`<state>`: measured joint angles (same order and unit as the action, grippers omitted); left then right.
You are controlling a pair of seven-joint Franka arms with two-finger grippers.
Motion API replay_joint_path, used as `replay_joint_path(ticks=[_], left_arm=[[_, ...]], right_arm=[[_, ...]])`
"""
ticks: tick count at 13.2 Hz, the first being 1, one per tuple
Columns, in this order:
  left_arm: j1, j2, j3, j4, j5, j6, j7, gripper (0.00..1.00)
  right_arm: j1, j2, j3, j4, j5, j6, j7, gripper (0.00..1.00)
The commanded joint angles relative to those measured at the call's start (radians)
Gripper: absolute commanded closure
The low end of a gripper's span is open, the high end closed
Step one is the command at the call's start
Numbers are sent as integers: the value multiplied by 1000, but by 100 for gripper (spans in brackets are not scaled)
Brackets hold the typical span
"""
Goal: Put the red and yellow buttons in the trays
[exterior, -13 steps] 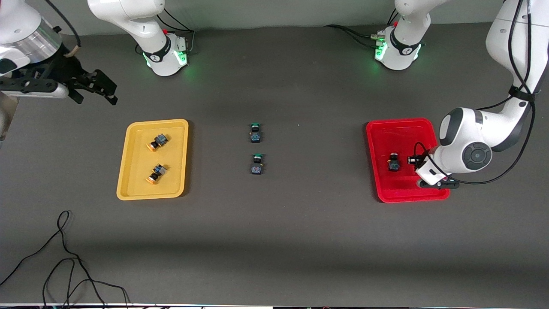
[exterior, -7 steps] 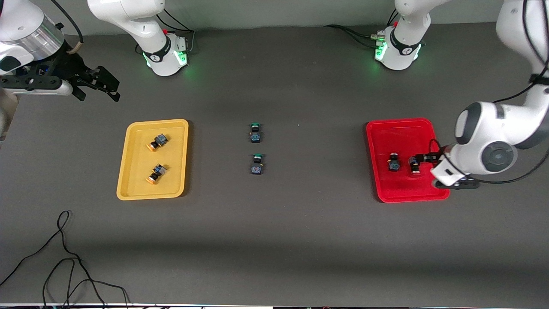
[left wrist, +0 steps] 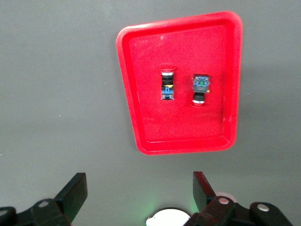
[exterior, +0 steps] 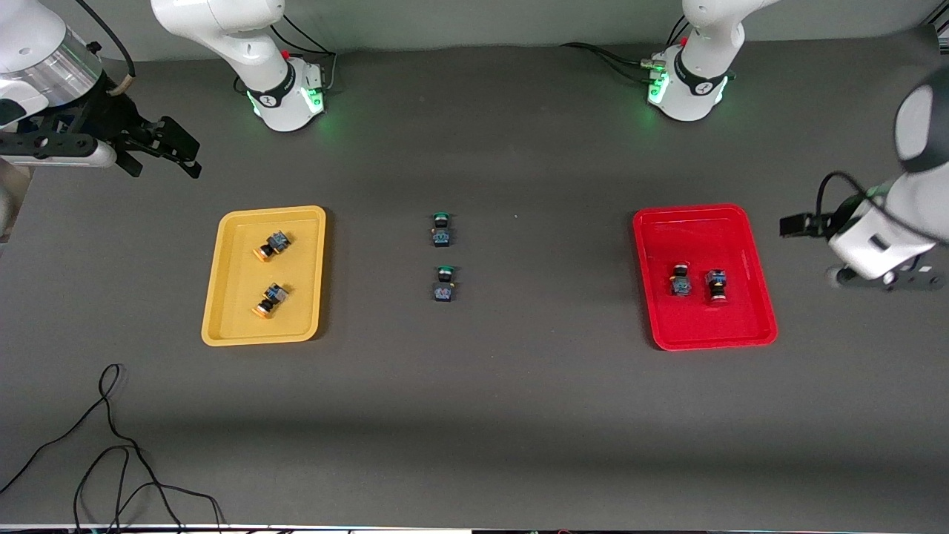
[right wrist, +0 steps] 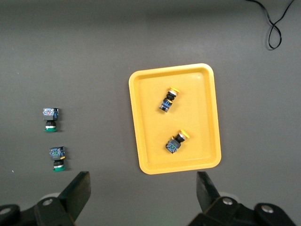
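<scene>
Two yellow-capped buttons [exterior: 272,243] [exterior: 270,300] lie on their sides in the yellow tray [exterior: 300,259]. Two red-capped buttons [exterior: 680,279] [exterior: 717,285] lie side by side in the red tray [exterior: 697,233]. My left gripper [exterior: 792,225] hangs open and empty over bare table beside the red tray, toward the left arm's end. Its wrist view shows the red tray [left wrist: 141,94] with both buttons [left wrist: 167,85] [left wrist: 200,89] past the open left gripper [left wrist: 139,183]. My right gripper [exterior: 191,157] waits open over the table's corner by the yellow tray. The right wrist view has the yellow tray [right wrist: 150,117] and its buttons [right wrist: 167,100] [right wrist: 176,142].
Two green-capped buttons [exterior: 441,229] [exterior: 444,284] sit in the middle of the table, between the trays. A loose black cable [exterior: 111,445] lies at the near corner toward the right arm's end. The arm bases [exterior: 285,96] [exterior: 686,89] stand along the table's edge farthest from the camera.
The left gripper opened and let go of a red button in the red tray, then rose and drew back off the tray toward the left arm's end. The right gripper barely shifted.
</scene>
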<state>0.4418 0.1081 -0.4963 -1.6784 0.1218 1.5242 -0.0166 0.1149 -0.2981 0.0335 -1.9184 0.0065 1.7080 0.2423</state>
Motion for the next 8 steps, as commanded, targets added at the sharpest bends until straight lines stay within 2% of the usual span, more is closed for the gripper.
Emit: replay_joint_path(ticks=[1,3,4,5,8], left_arm=[[-56,-71,71,-1,-57,-15,26,0],[-306,-80,306,35,-62,-42,26,0],[-402,-82,393,46,-65,-45,26,0],[-444,-88,442,51,-83,-45,26,0],[-445,-96,450,49,-96,-45,34,0]], right_arm=[[3,11,-35,16,7,15,-21,0],[3,4,-35,16,53,15,-24,0],[3,5,-35,16,55,13,-26,0],[3,2,-33,15,55,4,-26,0],[3,-18,-35,9,44,-45,-50,0]])
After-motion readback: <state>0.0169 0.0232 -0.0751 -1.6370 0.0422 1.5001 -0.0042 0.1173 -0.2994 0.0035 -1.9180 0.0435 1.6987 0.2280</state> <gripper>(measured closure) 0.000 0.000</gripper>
